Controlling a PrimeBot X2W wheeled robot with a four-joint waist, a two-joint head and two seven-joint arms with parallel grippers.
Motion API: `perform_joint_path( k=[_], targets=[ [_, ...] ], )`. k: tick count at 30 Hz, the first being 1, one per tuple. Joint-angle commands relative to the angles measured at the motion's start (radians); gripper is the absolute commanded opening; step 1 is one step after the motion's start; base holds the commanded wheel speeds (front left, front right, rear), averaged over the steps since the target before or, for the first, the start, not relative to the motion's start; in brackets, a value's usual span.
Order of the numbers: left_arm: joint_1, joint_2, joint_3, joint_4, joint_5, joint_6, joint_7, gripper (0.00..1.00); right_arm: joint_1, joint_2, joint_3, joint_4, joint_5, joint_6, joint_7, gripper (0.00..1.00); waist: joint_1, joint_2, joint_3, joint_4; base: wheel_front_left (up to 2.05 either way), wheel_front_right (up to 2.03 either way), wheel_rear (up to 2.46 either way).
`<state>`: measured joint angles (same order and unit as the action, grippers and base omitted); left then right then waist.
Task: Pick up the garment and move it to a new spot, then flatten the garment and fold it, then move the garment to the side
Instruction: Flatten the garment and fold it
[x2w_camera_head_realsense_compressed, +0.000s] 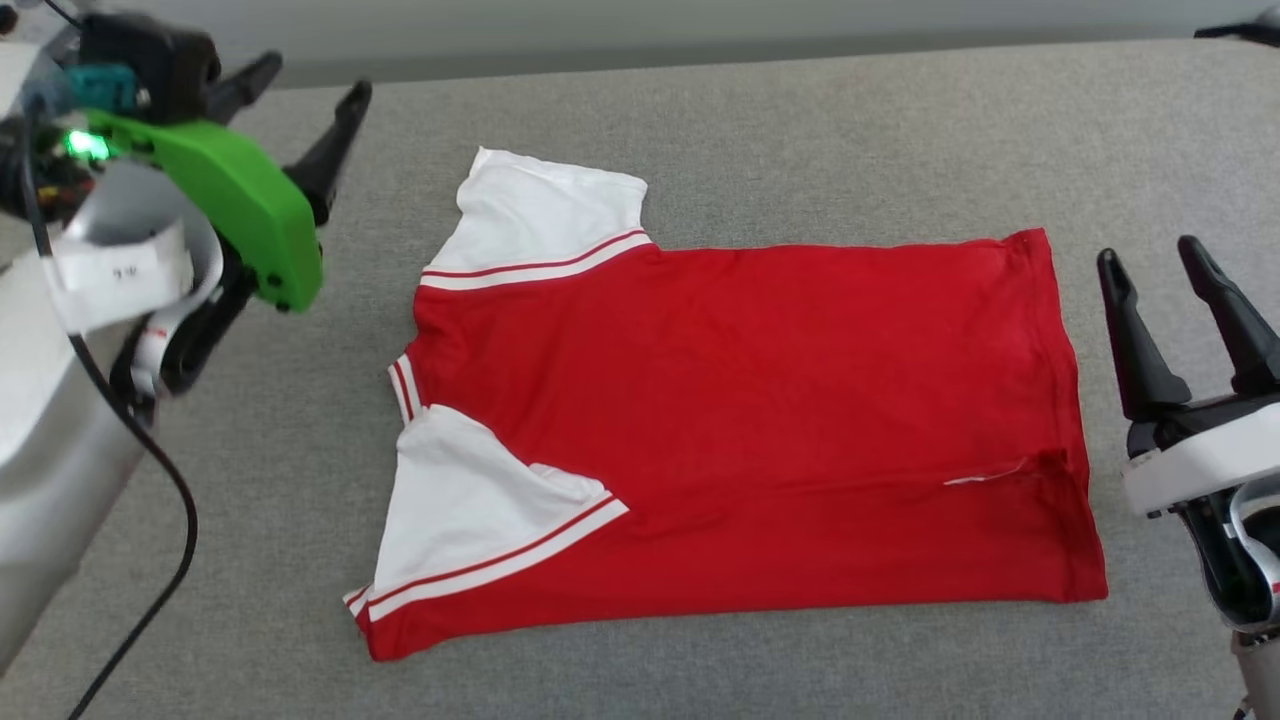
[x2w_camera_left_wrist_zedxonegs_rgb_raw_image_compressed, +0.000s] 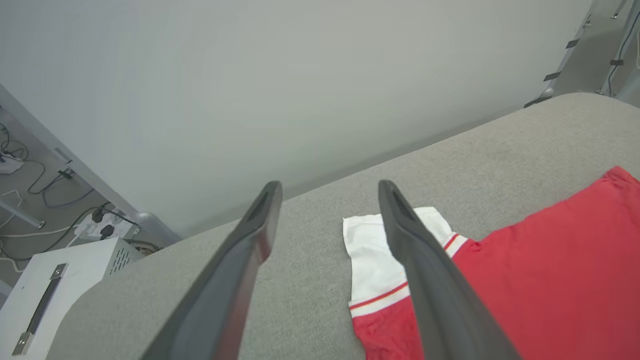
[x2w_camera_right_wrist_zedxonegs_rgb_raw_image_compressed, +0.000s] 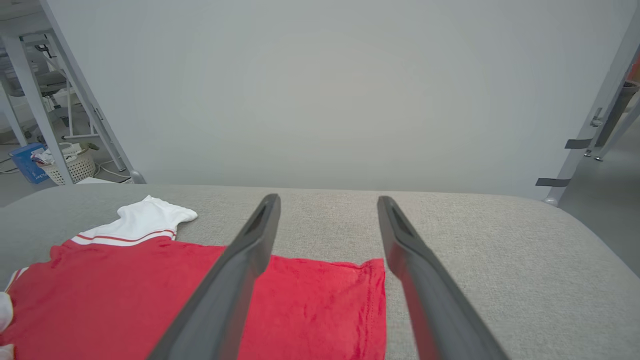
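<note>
head view, 4 o'clock: right tool (x2w_camera_head_realsense_compressed: 1148, 250) body cut by edge | left wrist view, 4 o'clock: garment (x2w_camera_left_wrist_zedxonegs_rgb_raw_image_compressed: 550, 280) cut by right and bottom edges, sleeve partly behind finger (x2w_camera_left_wrist_zedxonegs_rgb_raw_image_compressed: 425, 280) | right wrist view, 7 o'clock: hem partly behind finger (x2w_camera_right_wrist_zedxonegs_rgb_raw_image_compressed: 225, 295) | 9 o'clock: basket (x2w_camera_right_wrist_zedxonegs_rgb_raw_image_compressed: 70, 167) contents too small to tell

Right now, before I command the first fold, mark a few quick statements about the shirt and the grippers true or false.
1. The left gripper and right gripper are both open and empty. True.
2. The garment is bunched in a heap. False: it lies spread flat on the grey surface.
3. Its hem lies on the right gripper's side. True.
4. The left gripper clamps the far sleeve. False: it is off to the side of it, holding nothing.
</note>
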<state>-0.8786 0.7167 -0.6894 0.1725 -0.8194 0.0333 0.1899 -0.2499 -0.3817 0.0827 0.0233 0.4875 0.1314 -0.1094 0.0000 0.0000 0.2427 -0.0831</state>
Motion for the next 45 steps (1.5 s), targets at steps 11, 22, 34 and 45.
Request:
perform_joint_path(
  k=[11,22,34,45],
  targets=[
    [-0.426,-0.108,-0.054,0.311,-0.034,-0.123,0.367,1.0,-0.064,0.06,0.033,-0.135,-0.065,-0.001,0.031,1.0,0.0,0.0,0.275,-0.131,0.0,0.0,0.0],
    [-0.529,-0.132,-0.146,0.498,-0.079,-0.152,0.667,1.0,-0.123,0.07,0.075,-0.169,-0.069,-0.001,0.023,1.0,0.0,0.0,0.388,-0.19,0.0,0.0,0.0],
    [-0.434,-0.123,-0.217,0.553,-0.113,-0.163,0.695,0.0,-0.152,0.05,0.065,-0.119,-0.045,-0.001,0.0,1.0,0.0,0.0,0.369,-0.181,0.0,0.0,0.0],
    [-0.436,-0.123,-0.292,0.407,-0.074,-0.164,0.457,0.0,-0.3,-0.111,0.029,-0.067,-0.015,-0.001,0.111,1.0,0.0,0.0,0.238,-0.097,0.0,0.0,0.0]
  ],
)
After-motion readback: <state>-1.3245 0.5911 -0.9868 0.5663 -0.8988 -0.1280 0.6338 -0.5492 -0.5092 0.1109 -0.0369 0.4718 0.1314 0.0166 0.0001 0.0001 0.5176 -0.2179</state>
